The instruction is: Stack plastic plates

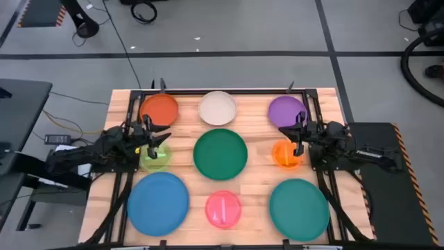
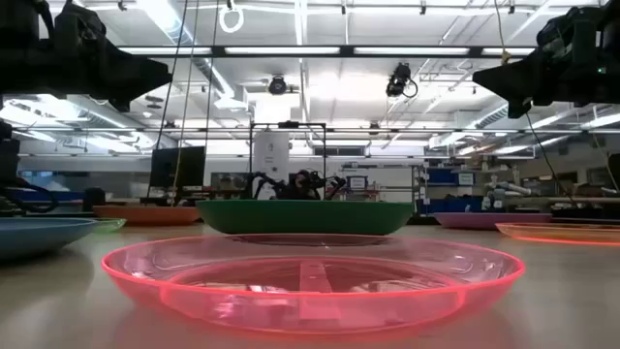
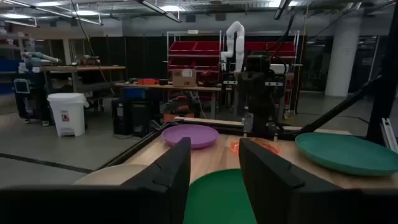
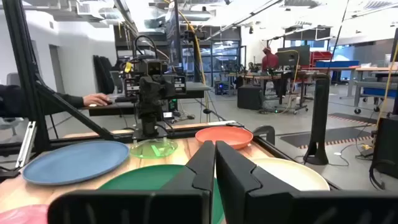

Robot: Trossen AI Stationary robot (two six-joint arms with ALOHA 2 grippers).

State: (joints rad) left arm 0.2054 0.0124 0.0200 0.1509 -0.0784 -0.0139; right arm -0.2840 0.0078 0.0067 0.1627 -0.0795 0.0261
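Nine plastic plates lie flat on the wooden table in three rows. Far row: red-orange (image 1: 160, 109), cream (image 1: 218, 107), purple (image 1: 286, 110). Middle row: lime (image 1: 155, 157), dark green (image 1: 220, 153), orange (image 1: 286, 155). Near row: blue (image 1: 159, 201), pink (image 1: 223, 209), teal (image 1: 299, 208). My left gripper (image 1: 163, 137) (image 3: 214, 148) is open, raised over the lime plate's far right rim and pointing right. My right gripper (image 1: 284, 132) (image 4: 215, 152) is shut, raised over the orange plate's far rim and pointing left. The low view shows both arms well above the table.
A dark frame (image 1: 208, 91) runs along the table's far edge and down both sides. The dark green plate sits between the two grippers. Bare wood shows in the gaps between plates. In the right wrist view a person's hand (image 4: 93, 99) rests on a desk beyond the table.
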